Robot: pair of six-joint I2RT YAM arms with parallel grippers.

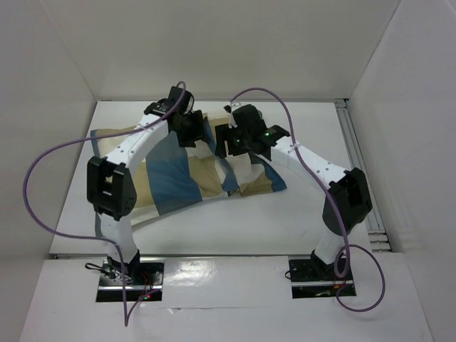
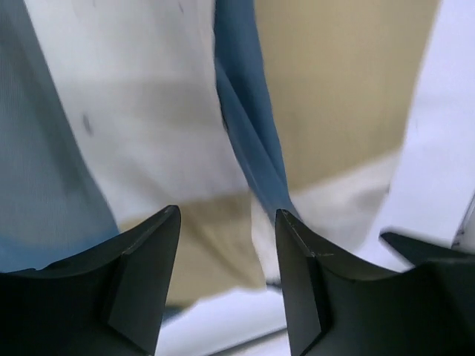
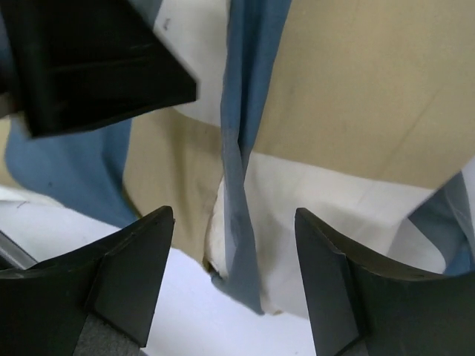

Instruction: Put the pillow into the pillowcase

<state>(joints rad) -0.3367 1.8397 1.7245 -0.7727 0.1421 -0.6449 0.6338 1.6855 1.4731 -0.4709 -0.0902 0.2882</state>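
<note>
Soft, limp and light, the pillowcase (image 1: 178, 182) lies rumpled mid-table under the left gripper (image 2: 228, 215) and right gripper (image 3: 234, 215) — both gaping, holding nothing — and looks best pinched at its raised blue fold (image 3: 245, 133).

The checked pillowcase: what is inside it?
The pillowcase shows only its outer blue, tan and white fabric, rumpled on the table. That fabric covers the inside in every view, so what it contains cannot be seen.

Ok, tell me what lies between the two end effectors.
Only pillowcase fabric, a blue and cream stretch, lies between the left end effector and the right end effector. The top view shows it.
</note>
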